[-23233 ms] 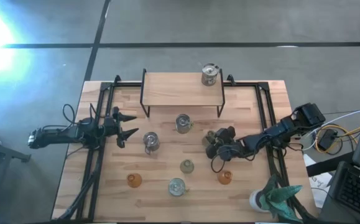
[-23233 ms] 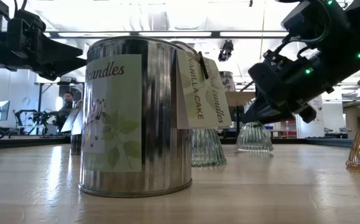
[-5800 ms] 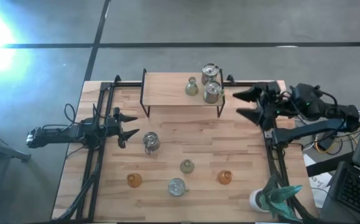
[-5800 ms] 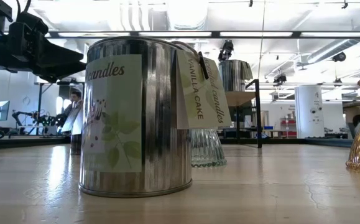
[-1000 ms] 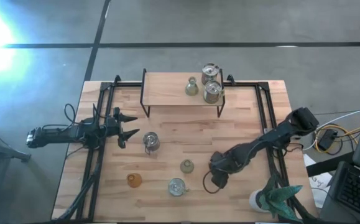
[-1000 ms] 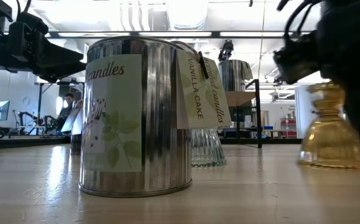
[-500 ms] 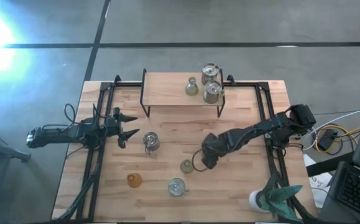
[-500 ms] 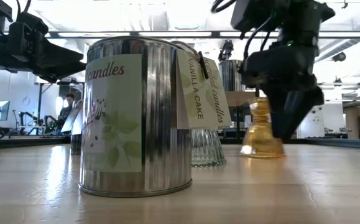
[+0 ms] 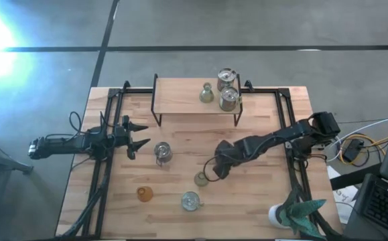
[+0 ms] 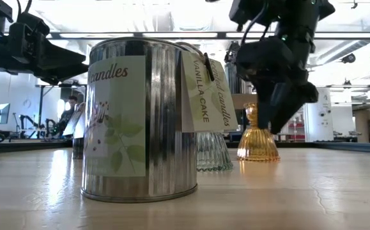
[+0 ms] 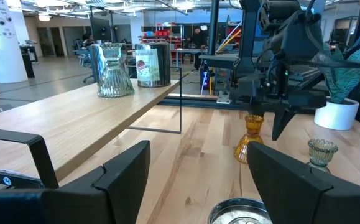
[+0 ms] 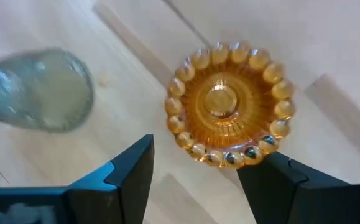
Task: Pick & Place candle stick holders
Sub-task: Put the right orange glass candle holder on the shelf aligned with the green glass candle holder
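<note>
Right tool (image 12: 195, 171): I see it above the amber holder (image 12: 229, 113) at mid-table; its fingers straddle the base with gaps showing, so I judge it loose, not gripping.
Amber holder position: standing on the table (image 9: 261, 201), just beside the pale green holder (image 9: 201, 179), well short of the shelf.
Left tool (image 11: 195, 177): parked at the table's left side, fingers moderately apart, holding nothing; a tin (image 9: 161, 152) stands just ahead of it.
Done so far: I count three pieces on the raised shelf (image 9: 180, 97): one green holder (image 9: 207, 94) and two silvery tins (image 9: 228, 89).
Left to do: on the table remain the amber holder, the pale green one, a second amber one (image 9: 144, 194), the front tin (image 9: 190, 200) and the tin by the left tool. My judgement: under halfway.
Change from earlier: a second ago the right tool sat nearer the front right; it and the amber holder have since travelled toward centre, and the fingers have widened.
</note>
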